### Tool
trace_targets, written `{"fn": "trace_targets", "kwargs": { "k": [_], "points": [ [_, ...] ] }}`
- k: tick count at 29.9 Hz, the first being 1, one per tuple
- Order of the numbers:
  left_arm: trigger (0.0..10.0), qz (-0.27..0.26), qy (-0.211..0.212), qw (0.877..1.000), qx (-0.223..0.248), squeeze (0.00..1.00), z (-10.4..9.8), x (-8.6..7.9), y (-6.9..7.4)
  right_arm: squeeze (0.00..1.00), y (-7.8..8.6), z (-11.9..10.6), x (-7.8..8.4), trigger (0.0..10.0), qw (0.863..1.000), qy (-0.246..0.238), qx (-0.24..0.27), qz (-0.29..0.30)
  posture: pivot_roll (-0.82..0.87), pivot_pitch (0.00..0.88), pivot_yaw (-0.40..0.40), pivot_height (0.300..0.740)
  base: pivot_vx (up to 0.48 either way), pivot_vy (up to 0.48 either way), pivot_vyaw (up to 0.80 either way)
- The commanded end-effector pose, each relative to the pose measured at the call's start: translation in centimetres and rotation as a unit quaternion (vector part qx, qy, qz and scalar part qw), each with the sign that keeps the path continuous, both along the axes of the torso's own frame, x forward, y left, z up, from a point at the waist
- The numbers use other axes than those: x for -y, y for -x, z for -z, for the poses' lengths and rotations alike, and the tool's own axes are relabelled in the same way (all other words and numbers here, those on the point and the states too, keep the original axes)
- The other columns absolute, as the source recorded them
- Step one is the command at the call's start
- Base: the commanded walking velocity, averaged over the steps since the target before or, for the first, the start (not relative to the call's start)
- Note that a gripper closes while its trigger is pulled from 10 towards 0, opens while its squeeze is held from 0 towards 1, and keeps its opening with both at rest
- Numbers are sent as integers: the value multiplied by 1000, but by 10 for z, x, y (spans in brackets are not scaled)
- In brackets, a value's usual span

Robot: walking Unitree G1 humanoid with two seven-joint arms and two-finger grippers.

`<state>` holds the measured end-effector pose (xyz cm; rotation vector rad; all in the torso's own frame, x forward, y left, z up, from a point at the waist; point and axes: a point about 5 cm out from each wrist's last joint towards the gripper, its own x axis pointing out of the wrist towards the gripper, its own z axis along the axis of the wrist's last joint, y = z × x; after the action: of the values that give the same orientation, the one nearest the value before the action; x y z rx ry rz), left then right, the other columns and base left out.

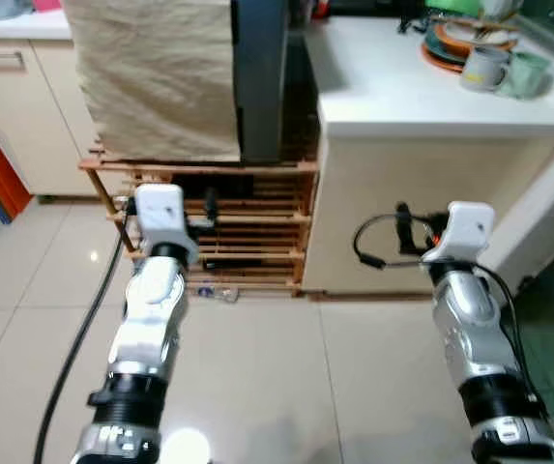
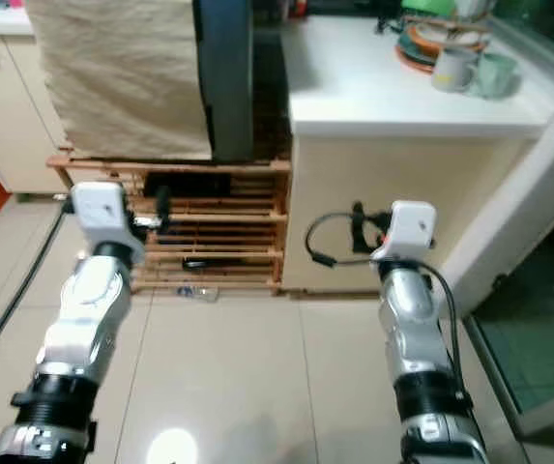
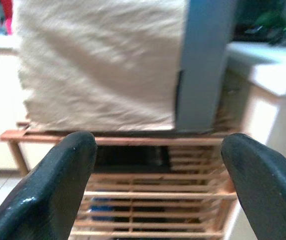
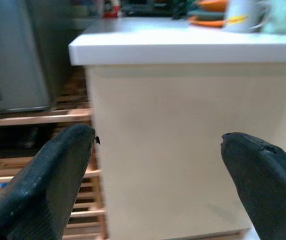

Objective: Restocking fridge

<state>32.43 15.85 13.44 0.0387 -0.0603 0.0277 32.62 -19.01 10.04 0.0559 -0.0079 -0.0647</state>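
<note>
Two mugs (image 1: 502, 71) and one stack of plates (image 1: 456, 41) are sitting on one bench (image 1: 402, 92), beside one wooden rack (image 1: 257, 227).

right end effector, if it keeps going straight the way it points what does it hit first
Most likely the cream side panel of the counter cabinet, which lies dead ahead between the open fingers of the right end effector. Nothing shows in between, though depth is hard to judge.

Fridge (image 1: 257, 77): top cut off by the frame's far edge; left part hidden under a beige cloth (image 1: 156, 77).
Rack (image 1: 247, 232): shelf contents dark, too small to identify.
Dishes (image 1: 470, 39) on far right counter (image 1: 402, 87): partly cut off, blurred.
</note>
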Motion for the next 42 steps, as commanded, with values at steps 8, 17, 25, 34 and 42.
{"fn": "trace_targets", "kwargs": {
  "k": [8, 17, 25, 34, 42],
  "points": [
    [10000, 9, -1, 1000, -8, 0, -2, 3, -4, 0, 0, 2, -1, 10000, 1000, 2, 6, -2, -82, 0, 12, 740, 353, 325, 0],
    [10000, 16, 11, 999, -46, 0, 10, -2, -7, 0, 0, 4, 4, 10000, 1000, 2, 3, 13, -93, 0, 15, 740, 351, 328, 0],
    [10000, 16, 6, 999, -51, 0, 14, -4, -5, 0, 3, 8, 5, 10000, 1000, 4, -4, 11, -83, 0, 5, 740, 352, 325, 0],
    [10000, 17, -3, 998, -60, 0, 19, -9, -1, 0, 5, 11, 0, 10000, 1000, 0, -4, 5, -71, 0, 10, 740, 352, 326, 0],
    [10000, 45, 9, 998, -46, 0, 15, -4, -2, 0, 7, 15, -3, 10000, 1000, -11, -4, -1, -62, 0, 24, 740, 287, 363, 0]
  ]
}}
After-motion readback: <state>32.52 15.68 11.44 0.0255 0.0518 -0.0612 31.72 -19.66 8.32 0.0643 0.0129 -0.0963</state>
